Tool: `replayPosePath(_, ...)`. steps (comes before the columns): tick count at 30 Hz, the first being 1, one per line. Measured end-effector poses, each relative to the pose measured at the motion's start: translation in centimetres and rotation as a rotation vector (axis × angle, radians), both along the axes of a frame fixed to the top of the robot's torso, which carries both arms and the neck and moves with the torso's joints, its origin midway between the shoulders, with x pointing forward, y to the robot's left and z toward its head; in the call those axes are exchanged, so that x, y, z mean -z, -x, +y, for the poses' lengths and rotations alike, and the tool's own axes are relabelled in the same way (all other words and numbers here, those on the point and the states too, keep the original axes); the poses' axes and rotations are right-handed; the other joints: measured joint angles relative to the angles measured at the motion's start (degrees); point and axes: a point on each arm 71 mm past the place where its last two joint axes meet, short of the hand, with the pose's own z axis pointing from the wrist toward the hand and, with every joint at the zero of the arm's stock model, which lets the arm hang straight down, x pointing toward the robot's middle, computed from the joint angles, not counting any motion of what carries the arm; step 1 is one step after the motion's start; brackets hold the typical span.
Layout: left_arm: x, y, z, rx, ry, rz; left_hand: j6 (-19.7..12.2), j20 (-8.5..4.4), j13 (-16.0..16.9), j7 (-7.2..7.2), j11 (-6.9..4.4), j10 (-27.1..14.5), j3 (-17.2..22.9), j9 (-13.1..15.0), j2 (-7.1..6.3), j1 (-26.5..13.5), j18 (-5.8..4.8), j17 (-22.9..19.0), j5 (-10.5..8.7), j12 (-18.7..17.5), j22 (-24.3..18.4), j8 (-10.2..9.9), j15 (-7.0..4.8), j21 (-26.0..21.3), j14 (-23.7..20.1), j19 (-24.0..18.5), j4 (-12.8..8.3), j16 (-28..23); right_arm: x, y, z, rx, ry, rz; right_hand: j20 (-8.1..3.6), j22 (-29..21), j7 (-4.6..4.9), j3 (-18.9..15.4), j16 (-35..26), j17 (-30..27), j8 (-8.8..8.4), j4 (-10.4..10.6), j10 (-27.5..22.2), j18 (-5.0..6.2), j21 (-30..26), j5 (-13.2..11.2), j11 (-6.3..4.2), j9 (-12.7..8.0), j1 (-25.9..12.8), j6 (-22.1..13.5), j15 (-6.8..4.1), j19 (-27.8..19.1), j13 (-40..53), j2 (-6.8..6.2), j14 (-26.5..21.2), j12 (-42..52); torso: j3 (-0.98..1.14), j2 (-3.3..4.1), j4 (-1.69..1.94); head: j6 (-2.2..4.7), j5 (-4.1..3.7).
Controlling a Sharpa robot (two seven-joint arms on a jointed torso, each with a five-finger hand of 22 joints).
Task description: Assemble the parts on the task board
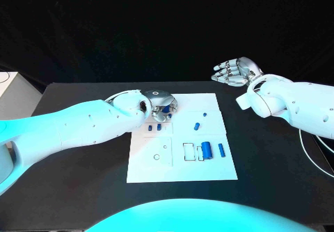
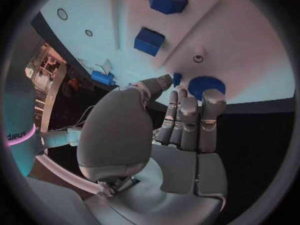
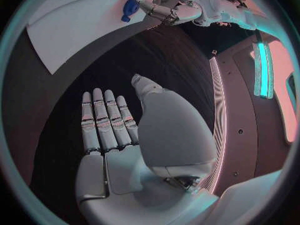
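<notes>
On your black worktop, the white task board carries small blue plastic parts. Your left hand hovers over its far-left corner, whether gripping I cannot tell; your right hand waits far right, fingers spread, empty.

Empty robot hand flat, task board beyond

Matt black worktop, smooth and without sheen. Flat white task board, of matt, paper-like or plastic sheet finish, printed with thin dark outlines. Small blue parts, of smooth, opaque plastic appearance, faintly glossy; a ribbed edge is seen on the round blue part in the left wrist view. Silver left hand and silver right hand, of satin metallic finish, the fingers segmented and smooth. White arm shells, of glossy moulded plastic.
</notes>
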Motion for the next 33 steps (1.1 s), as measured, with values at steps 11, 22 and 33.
replayPosePath(11, 0.38, -0.24, -0.07, 0.001, -0.029, 0.016, 3.50, -0.20, -2.70, 0.44, -0.27, 4.42, 1.74, -0.67, 0.46, -0.45, 0.00, -0.91, -0.01, -3.31, 1.07, -1.42, -0.19, 0.86, 0.20, 0.20, -0.77, 0.83, 0.00, -0.01, 0.18, -0.003, -0.001, 0.000, 0.00, -0.07, 0.00, 0.00, 0.00, -0.08, 0.00, 0.00, 0.00, 0.00, 0.00, 0.00, 0.00, -0.09, 0.00, 0.00, 0.00, 0.00, 0.00, 0.00, 0.00, 0.00, 0.05, -0.02, 0.08, 0.00, -0.23)
replayPosePath(22, 0.55, -0.27, 0.07, 0.004, -0.048, 0.035, 5.84, 0.51, -3.94, 0.52, -0.45, 9.52, 2.21, -0.82, 1.62, -0.35, -0.89, 0.15, -0.22, -5.24, 2.55, -2.51, 0.52, 2.15, 2.16, 1.32, -1.25, 2.70, 0.01, -0.03, 0.26, -0.005, -0.001, 0.000, 0.00, -0.07, 0.00, 0.00, 0.00, -0.08, 0.00, 0.00, 0.00, 0.00, 0.00, 0.00, 0.00, -0.09, 0.00, 0.00, 0.00, 0.00, 0.00, 0.00, 0.00, 0.00, 0.06, -0.12, 0.13, 0.00, -0.26)
replayPosePath(33, 0.55, -0.20, 0.11, 0.010, -0.051, 0.045, 8.38, 0.21, -4.29, 0.73, -0.96, 13.77, 1.91, -0.73, 2.91, -0.16, -0.89, 0.98, -0.21, -6.77, 4.18, -2.87, 0.23, 3.70, 3.53, 2.88, -2.02, 3.83, 0.01, -0.04, 0.34, -0.006, -0.002, 0.001, 0.00, -0.17, 0.00, 0.00, 0.00, -0.15, 0.00, 0.00, 0.00, 0.00, 0.00, 0.00, 0.00, -0.08, 0.00, 0.00, 0.00, 0.00, 0.00, 0.00, 0.00, -0.29, 0.02, -0.13, 0.16, 0.00, -0.15)
